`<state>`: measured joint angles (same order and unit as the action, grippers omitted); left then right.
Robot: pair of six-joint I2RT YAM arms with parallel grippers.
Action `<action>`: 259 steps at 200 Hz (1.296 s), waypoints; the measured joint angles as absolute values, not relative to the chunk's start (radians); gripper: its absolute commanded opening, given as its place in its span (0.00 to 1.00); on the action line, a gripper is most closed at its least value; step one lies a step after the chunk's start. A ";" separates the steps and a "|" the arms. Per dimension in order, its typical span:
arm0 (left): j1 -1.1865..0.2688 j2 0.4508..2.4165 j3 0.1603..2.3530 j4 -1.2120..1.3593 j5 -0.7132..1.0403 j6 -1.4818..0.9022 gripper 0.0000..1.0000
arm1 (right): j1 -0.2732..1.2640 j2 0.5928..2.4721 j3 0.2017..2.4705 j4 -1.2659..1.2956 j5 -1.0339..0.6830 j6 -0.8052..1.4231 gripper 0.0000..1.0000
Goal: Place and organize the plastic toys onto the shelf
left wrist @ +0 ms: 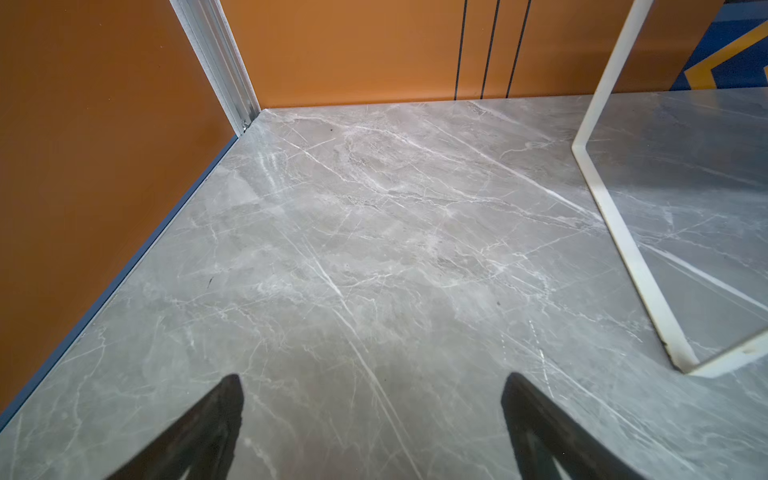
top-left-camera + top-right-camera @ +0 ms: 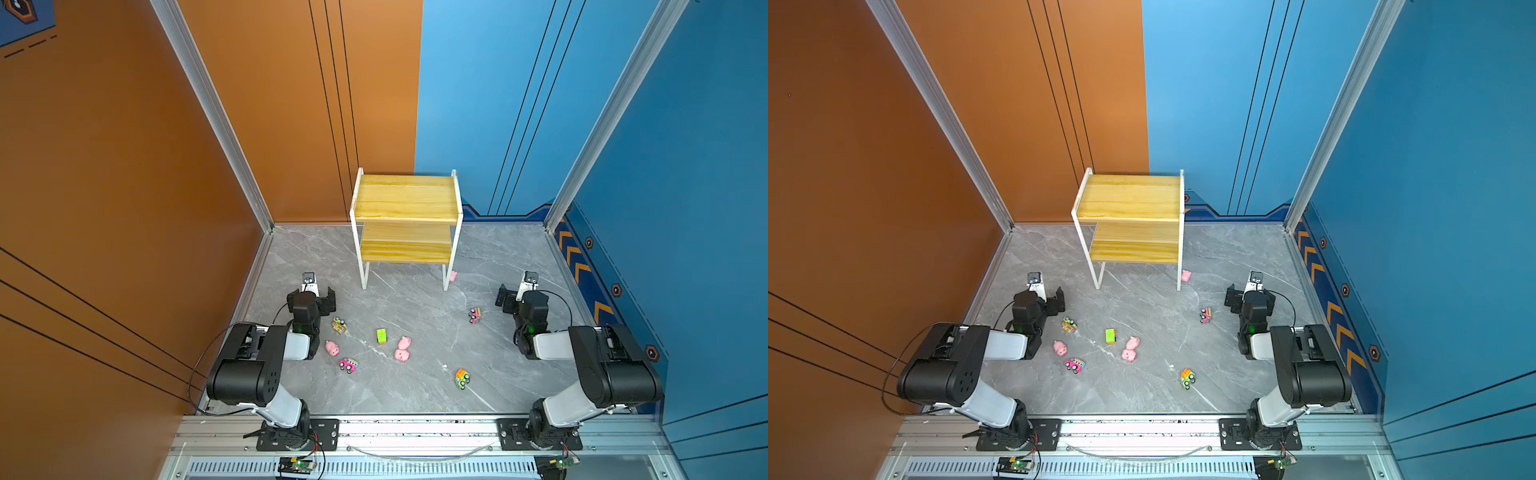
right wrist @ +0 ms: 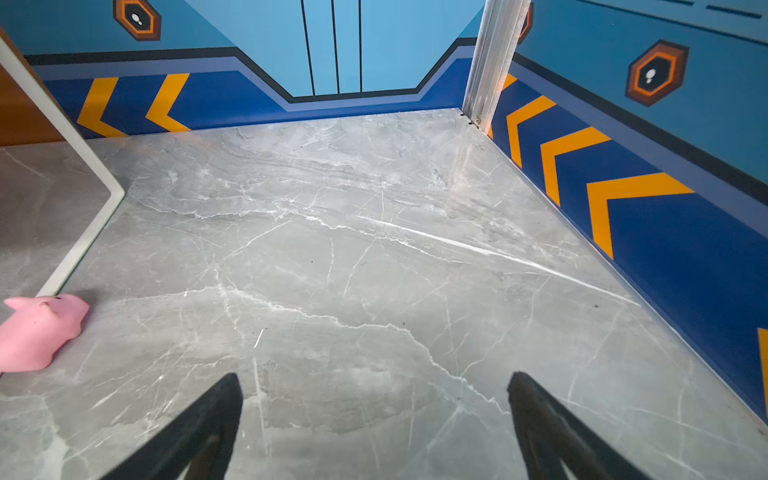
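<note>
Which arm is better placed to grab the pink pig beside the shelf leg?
Right. The pig lies on that arm's side of the shelf, shows in its wrist view, and the right end effector is open and empty.

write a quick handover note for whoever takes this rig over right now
Grippers: left gripper open and empty; right gripper open and empty. Both are over bare table, one on each side of the shelf.
Things: both shelf boards are bare. One pig lies by the shelf's front right leg. Three pigs and five vehicles are scattered in front.
Done: nothing placed.
Left: all nine toys.
</note>
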<state>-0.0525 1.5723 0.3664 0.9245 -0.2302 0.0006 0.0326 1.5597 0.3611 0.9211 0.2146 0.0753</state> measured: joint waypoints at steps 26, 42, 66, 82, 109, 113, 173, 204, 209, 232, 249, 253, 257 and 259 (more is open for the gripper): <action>-0.052 1.572 0.366 0.925 -0.230 0.001 0.98 | 0.033 1.560 0.361 0.921 0.215 0.075 1.00; -0.052 1.572 0.366 0.925 -0.230 0.001 0.98 | 0.033 1.560 0.361 0.921 0.215 0.075 1.00; -0.052 1.572 0.366 0.925 -0.230 0.001 0.98 | 0.033 1.560 0.361 0.921 0.215 0.075 1.00; -0.052 1.572 0.366 0.925 -0.230 0.001 0.98 | 0.033 1.560 0.361 0.921 0.215 0.075 1.00; -0.052 1.572 0.366 0.925 -0.230 0.001 0.98 | 0.033 1.560 0.361 0.921 0.215 0.075 1.00; -0.052 1.572 0.366 0.925 -0.230 0.001 0.98 | 0.033 1.560 0.361 0.921 0.215 0.075 1.00; -0.052 1.572 0.367 0.924 -0.227 0.000 0.98 | 0.033 1.560 0.361 0.921 0.215 0.075 1.00; -0.052 1.572 0.367 0.924 -0.227 0.000 0.98 | 0.047 1.560 0.361 0.921 0.233 0.075 1.00; -0.052 1.572 0.367 0.924 -0.227 0.000 0.98 | 0.049 1.560 0.361 0.921 0.237 0.075 1.00; -0.053 1.572 0.367 0.924 -0.227 0.000 0.98 | 0.057 1.560 0.361 0.921 0.245 0.075 1.00; -0.054 1.572 0.367 0.925 -0.227 0.000 0.98 | 0.068 1.560 0.359 0.928 0.268 0.074 1.00; -0.054 1.572 0.366 0.924 -0.227 0.001 0.98 | 0.071 1.559 0.357 0.933 0.272 0.073 1.00; -0.054 1.572 0.367 0.924 -0.227 0.001 0.98 | 0.075 1.556 0.353 0.936 0.278 0.073 1.00; -0.054 1.572 0.367 0.924 -0.227 0.001 0.98 | 0.076 1.555 0.352 0.936 0.279 0.073 1.00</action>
